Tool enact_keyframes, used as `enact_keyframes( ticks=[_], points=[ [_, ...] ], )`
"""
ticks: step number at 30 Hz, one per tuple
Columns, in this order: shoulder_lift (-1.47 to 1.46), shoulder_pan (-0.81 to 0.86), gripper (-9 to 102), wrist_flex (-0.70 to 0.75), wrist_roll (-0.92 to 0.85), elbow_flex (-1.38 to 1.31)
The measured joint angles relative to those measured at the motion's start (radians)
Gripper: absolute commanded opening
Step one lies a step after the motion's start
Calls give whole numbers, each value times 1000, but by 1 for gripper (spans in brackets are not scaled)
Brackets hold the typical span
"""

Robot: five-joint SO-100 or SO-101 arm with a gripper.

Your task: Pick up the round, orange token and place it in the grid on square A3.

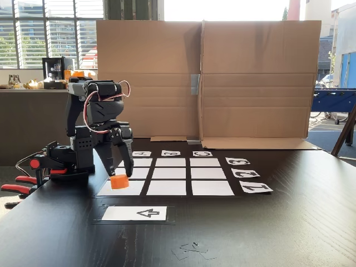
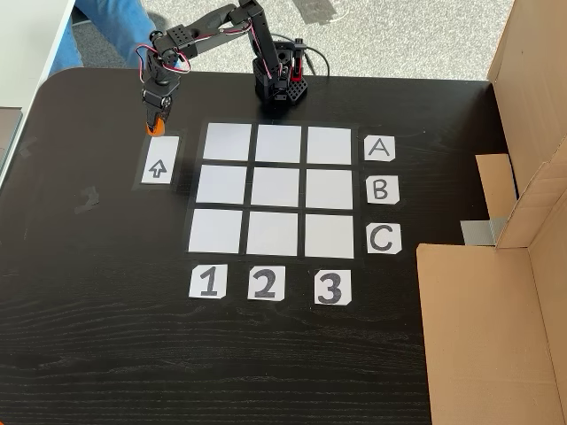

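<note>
Dark wooden worktop (image 2: 106, 336) before a folded brown cardboard screen (image 1: 256, 83) carries a black robot arm. Its hand (image 1: 120, 177) grips the small bright orange plastic token (image 1: 119, 181), lifted just past the white three-by-three paper grid (image 2: 275, 189), at nine o'clock overhead, near the arrow strip (image 2: 158, 161). Transport step, apparently: next, carry toward three o'clock to square A3 (image 2: 330, 144).

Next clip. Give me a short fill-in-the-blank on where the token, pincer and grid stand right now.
1. The pincer is shut on the ____ token.
2. The grid has ____ white cells.
3. In the top-down fixed view, the arrow strip lies ____ of the grid.

Missing words: orange; nine; left
</note>
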Motion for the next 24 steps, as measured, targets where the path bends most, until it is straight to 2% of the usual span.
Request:
enact_keyframes(
  ticks=[13, 17, 24],
  points=[
    [359, -51, -1, 2, -268, 261],
    [465, -92, -1, 12, -397, 336],
    [620, -215, -1, 12, -500, 451]
  ],
)
